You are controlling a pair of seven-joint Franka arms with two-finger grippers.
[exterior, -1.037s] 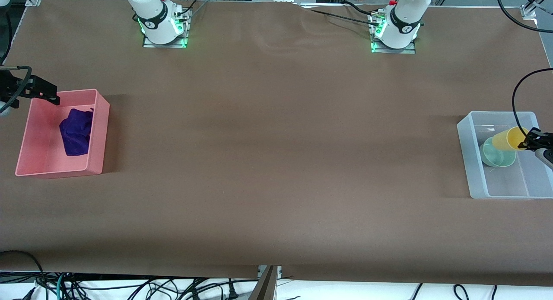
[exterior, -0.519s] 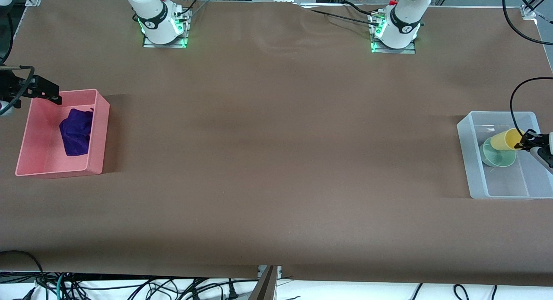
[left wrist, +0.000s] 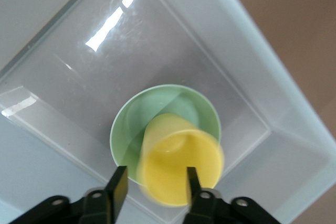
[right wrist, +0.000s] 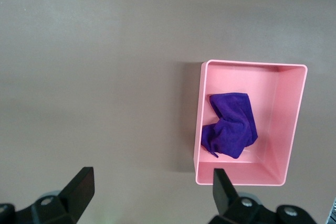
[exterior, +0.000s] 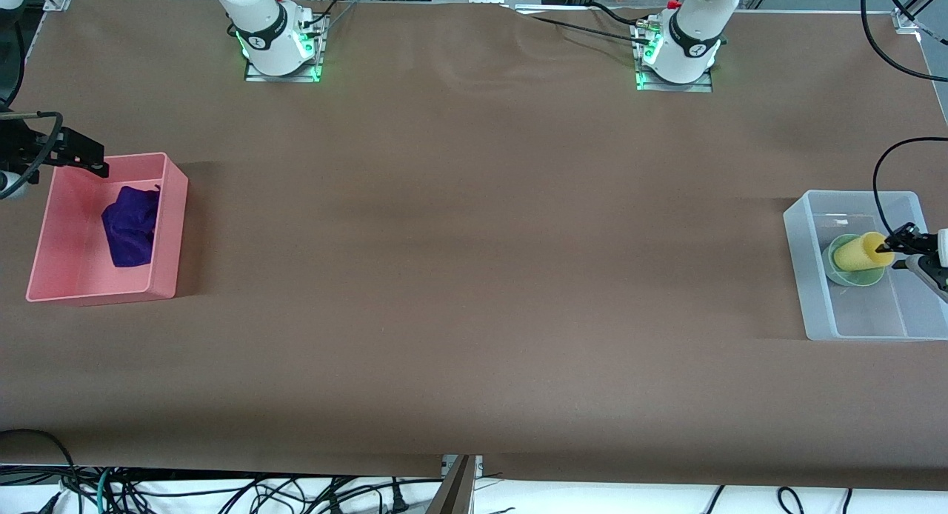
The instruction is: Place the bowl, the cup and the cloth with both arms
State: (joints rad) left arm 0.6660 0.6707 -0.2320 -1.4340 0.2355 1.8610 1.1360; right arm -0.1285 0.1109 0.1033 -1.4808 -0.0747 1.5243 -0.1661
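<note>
Left wrist view: cup (left wrist: 181,158) between left jaws, over bowl (left wrist: 157,106).

High front camera faces both bases; wrist cameras look down.

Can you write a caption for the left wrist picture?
Left gripper holds the yellow cup over the green bowl in the clear bin.

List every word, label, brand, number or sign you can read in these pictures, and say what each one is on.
None can be read.
The cup, bowl, cloth, pink bin and clear bin carry no print.
A small dark mark on each arm's base ring is too small to read.
</note>
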